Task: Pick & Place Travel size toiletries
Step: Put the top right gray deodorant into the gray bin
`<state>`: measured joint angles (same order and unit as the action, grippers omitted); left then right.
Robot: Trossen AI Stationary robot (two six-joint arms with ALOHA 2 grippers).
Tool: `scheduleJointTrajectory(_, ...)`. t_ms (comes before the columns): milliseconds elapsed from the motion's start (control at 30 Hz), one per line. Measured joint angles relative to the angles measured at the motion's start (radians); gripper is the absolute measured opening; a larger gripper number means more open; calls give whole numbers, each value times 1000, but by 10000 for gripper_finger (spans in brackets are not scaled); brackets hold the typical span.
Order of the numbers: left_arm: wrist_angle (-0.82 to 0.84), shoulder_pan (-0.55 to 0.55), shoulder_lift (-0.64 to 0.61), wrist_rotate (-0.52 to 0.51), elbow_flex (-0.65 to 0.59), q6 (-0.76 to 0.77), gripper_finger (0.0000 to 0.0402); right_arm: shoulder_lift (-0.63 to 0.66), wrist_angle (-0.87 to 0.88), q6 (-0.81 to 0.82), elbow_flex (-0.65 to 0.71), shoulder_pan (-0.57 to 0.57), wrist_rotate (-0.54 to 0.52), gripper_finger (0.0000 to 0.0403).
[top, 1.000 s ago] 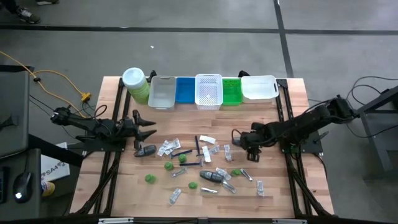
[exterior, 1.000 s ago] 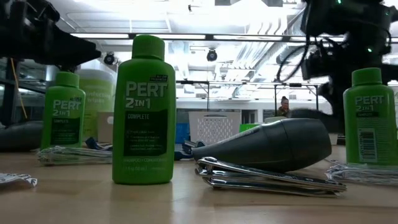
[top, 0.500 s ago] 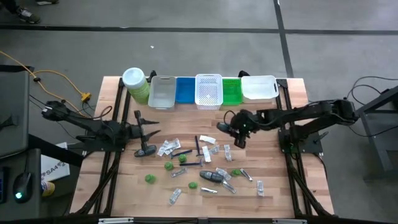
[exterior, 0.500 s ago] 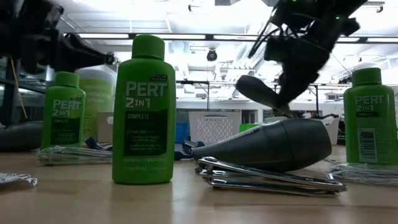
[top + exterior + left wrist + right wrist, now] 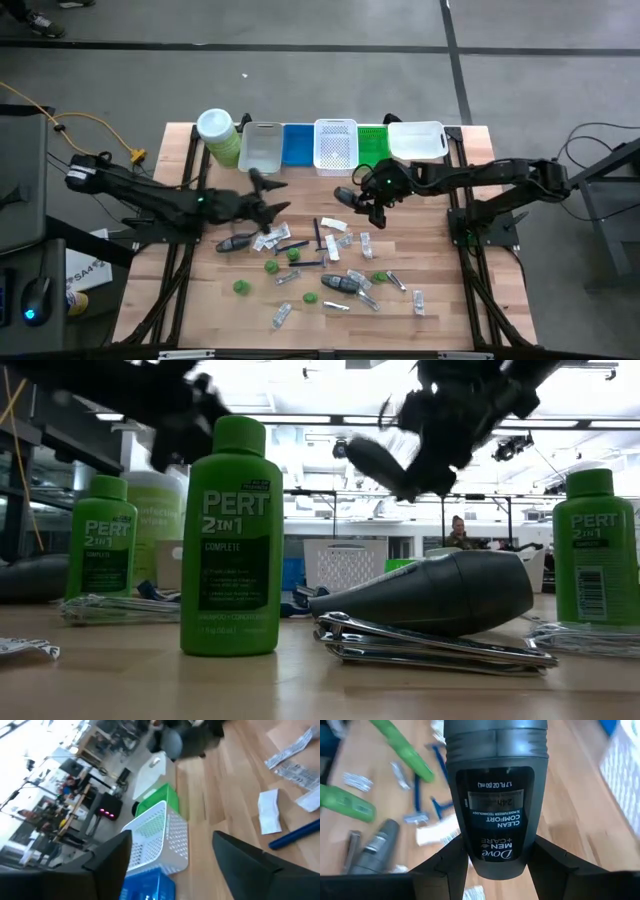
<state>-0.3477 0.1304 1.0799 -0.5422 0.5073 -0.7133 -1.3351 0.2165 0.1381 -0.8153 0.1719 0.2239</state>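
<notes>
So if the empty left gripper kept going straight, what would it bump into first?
Probably the white perforated plastic bin: the left gripper, open, faces it in its wrist view, with bare wooden table alongside. Depth is unclear.

Lab or test floor inside a large open hall. A wooden desk [image 5: 450, 300] on a black frame is set on bare grey concrete floor [image 5: 300, 80] with dark floor lines. Loose cables [image 5: 70, 125] are run across the floor on the left. Ceiling strip lights [image 5: 310, 420] and exposed structure are seen in the low view. A person [image 5: 458, 532] is seated far back among benches. Racks of equipment with indicator lights [image 5: 106, 813] are seen in the left wrist view.
</notes>
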Motion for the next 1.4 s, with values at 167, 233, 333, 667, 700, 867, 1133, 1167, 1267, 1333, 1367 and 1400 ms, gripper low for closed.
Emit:
scheduleJointTrajectory(167, 5, -128, 113, 227, 92, -39, 304, 0, 54, -42, -61, 7, 46, 169)
scheduleJointTrajectory(233, -4, -169, 138, 306, 115, -45, 305, 1, 47, -60, -70, 15, 62, 167)
scheduleJointTrajectory(333, -24, -218, 152, 437, 153, -44, 305, -16, 21, -82, -70, 38, 73, 164)
scheduleJointTrajectory(667, -53, -296, 167, 536, 196, 251, 305, -139, -200, -134, -69, 56, -83, 166)
scheduleJointTrajectory(700, -54, -297, 167, 536, 196, 285, 305, -150, -218, -145, -69, 50, -98, 166)
scheduleJointTrajectory(867, -24, -333, 167, 560, 195, 358, 305, -183, -299, -191, -69, 29, -127, 166)
scheduleJointTrajectory(1133, -40, -456, 167, 777, 195, 498, 306, -183, -397, -224, -69, 16, -182, 166)
scheduleJointTrajectory(1167, -53, -470, 167, 796, 195, 511, 307, -183, -421, -230, -69, 16, -182, 166)
scheduleJointTrajectory(1267, -98, -495, 167, 860, 195, 548, 314, -183, -480, -248, -69, 13, -195, 166)
scheduleJointTrajectory(1333, -126, -499, 167, 885, 195, 572, 321, -183, -525, -249, -69, 13, -198, 166)
scheduleJointTrajectory(1367, -141, -497, 167, 892, 195, 583, 327, -183, -547, -249, -69, 15, -198, 166)
scheduleJointTrajectory(1400, -157, -497, 167, 895, 195, 588, 332, -182, -567, -256, -69, 17, -198, 166)
